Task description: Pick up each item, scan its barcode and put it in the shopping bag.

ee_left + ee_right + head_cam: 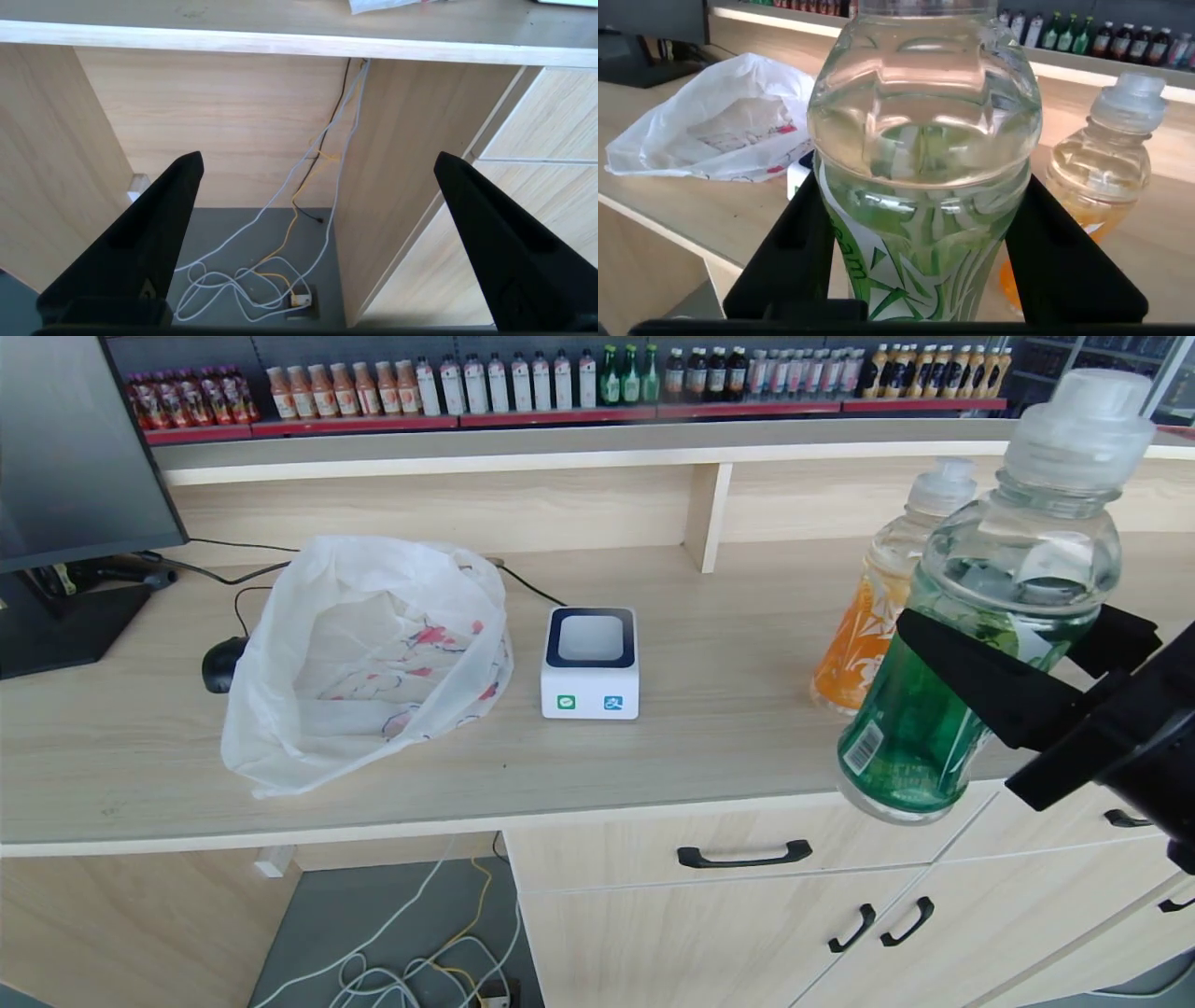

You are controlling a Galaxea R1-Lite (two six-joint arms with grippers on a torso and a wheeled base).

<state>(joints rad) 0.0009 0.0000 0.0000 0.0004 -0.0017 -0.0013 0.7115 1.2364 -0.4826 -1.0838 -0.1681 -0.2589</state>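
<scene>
My right gripper point(1027, 658) is shut on a green-labelled bottle point(980, 616) of clear drink, held tilted above the counter's front right edge, its barcode facing down and left. In the right wrist view the green bottle point(924, 177) sits between the black fingers point(789, 252). An orange bottle point(882, 607) stands upright on the counter just behind it, also seen as the orange bottle point(1102, 187). The white scanner point(590, 663) sits mid-counter. The white shopping bag point(364, 653) lies open to its left. My left gripper point(318, 252) is open in front of the counter, over cables on the floor.
A dark monitor point(79, 457) and a black mouse point(222, 665) sit at the far left of the wooden counter point(709, 747). Drawers with black handles point(744, 855) lie under the counter. A shelf of bottles point(560, 383) runs along the back wall.
</scene>
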